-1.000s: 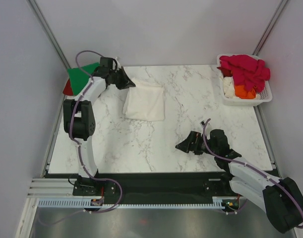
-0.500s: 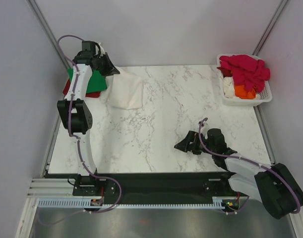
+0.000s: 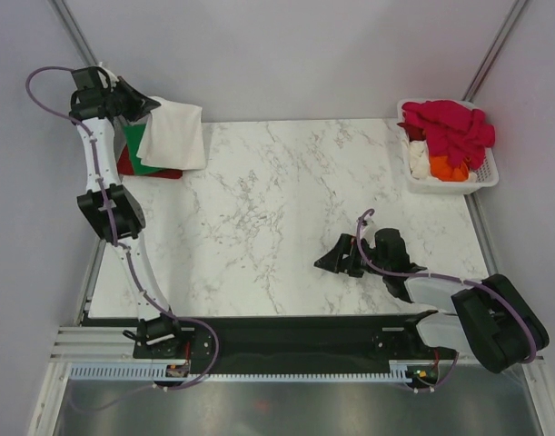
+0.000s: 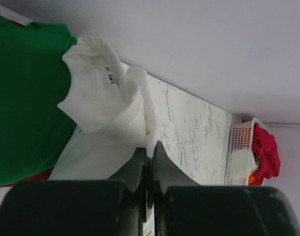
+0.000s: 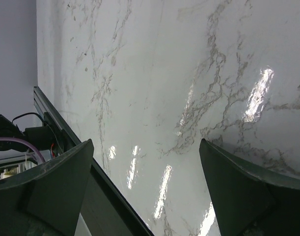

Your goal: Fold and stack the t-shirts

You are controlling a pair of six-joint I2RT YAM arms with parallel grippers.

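Note:
My left gripper (image 3: 148, 111) is shut on the folded white t-shirt (image 3: 174, 136) and holds it in the air at the table's far left corner. The shirt hangs over a green t-shirt (image 3: 136, 150) that lies on a red one (image 3: 159, 172). In the left wrist view the white shirt (image 4: 105, 105) bunches at my closed jaws, with the green shirt (image 4: 27, 98) behind it. My right gripper (image 3: 330, 262) is open and empty low over the marble near the front right. The magenta t-shirt (image 3: 450, 127) and an orange one (image 3: 450, 168) lie in the basket.
The white slatted basket (image 3: 484, 174) stands at the far right corner and also holds a white cloth (image 3: 419, 159). It shows small in the left wrist view (image 4: 240, 147). The marble table (image 3: 277, 227) ends at a black rail near my right gripper (image 5: 110, 196).
My left gripper has lifted the folded white shirt off the table and carried it left and back, over the green and red shirts. My right arm has shifted slightly left.

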